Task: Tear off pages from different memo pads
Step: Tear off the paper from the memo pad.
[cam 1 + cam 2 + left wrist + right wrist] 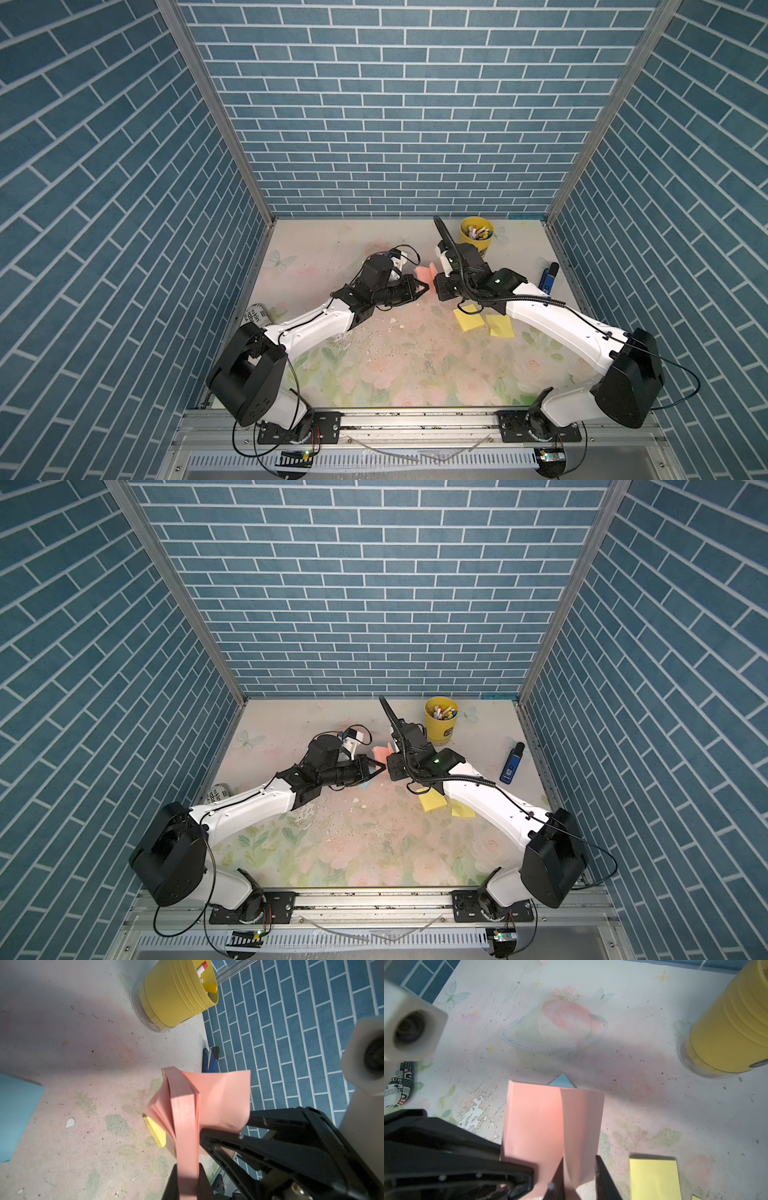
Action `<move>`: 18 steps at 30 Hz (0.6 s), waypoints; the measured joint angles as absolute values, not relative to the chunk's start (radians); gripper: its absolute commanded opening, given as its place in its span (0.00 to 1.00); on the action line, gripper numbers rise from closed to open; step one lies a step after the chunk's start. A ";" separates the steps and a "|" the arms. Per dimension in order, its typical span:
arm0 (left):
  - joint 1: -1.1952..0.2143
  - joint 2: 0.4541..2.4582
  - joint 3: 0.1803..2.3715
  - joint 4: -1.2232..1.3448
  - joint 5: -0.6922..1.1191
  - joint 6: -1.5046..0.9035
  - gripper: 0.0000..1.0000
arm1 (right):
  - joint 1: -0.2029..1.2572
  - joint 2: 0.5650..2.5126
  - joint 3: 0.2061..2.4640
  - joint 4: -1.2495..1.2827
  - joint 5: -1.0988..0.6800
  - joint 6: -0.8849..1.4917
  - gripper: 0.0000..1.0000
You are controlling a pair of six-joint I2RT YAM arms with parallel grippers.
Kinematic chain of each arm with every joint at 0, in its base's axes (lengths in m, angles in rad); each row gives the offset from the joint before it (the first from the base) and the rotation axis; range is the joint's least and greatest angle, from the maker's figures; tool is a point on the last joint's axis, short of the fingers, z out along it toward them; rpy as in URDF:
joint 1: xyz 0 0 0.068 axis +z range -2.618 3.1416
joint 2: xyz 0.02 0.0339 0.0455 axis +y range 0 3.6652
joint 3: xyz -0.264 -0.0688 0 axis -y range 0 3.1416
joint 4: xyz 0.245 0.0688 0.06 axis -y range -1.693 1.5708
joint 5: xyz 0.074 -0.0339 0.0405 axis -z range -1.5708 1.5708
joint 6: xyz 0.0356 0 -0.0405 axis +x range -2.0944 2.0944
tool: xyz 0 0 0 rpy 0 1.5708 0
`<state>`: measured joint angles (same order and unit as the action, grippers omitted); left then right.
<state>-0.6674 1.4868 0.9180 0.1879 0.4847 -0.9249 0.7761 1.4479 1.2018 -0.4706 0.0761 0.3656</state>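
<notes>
Left gripper (187, 1172) is clamped on the salmon-pink memo pad (182, 1105), holding the block up off the floral tabletop (374, 353) near mid-table, slightly toward the far side. Reason looks simple: one arm anchors the pad so the other can peel against it.

Right gripper (577, 1174) has its black jaws either side of the pad's outer pink sheet (581, 1126), which is bent away from the block. Whether the jaws are actually pinching it or just closing in, I can't tell; the sheet sits between them in the right wrist view. It is still joined to the pad along one edge, so the tear isn't done.

Yellow memo pad (469, 321) lies flat on the near-right, under the right arm, with a loose yellow sheet (500, 325) just beside it. My read: yellow is finished, pink in progress.

Light blue memo pad (14, 1113) lies on the table beneath the left arm, mostly hidden from above, apparently waiting its turn.

Clutter kept clear of the work: yellow ribbed pen cup (476, 236) at the far right, blue stapler (549, 279) by the right wall, a newsprint-patterned roll (255, 318) by the left wall.
</notes>
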 measured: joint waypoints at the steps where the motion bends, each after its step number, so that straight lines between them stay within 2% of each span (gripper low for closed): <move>1: -0.667 1.487 0.918 0.189 0.485 -0.925 0.00 | 0.776 1.448 1.202 -0.471 0.074 0.366 0.13; 4: -0.667 1.487 0.918 0.188 0.484 -0.923 0.00 | 0.776 1.448 1.202 -0.477 0.078 0.364 0.04; 7: -0.665 1.487 0.918 0.178 0.483 -0.913 0.00 | 0.764 1.447 1.202 -0.492 0.088 0.361 0.00; 13: -0.648 1.454 0.917 0.184 0.486 -0.898 0.00 | 0.675 1.400 1.192 -0.492 0.036 0.362 0.00; 18: -0.647 1.431 0.917 0.204 0.492 -0.891 0.00 | 0.656 1.359 1.185 -0.474 -0.009 0.362 0.00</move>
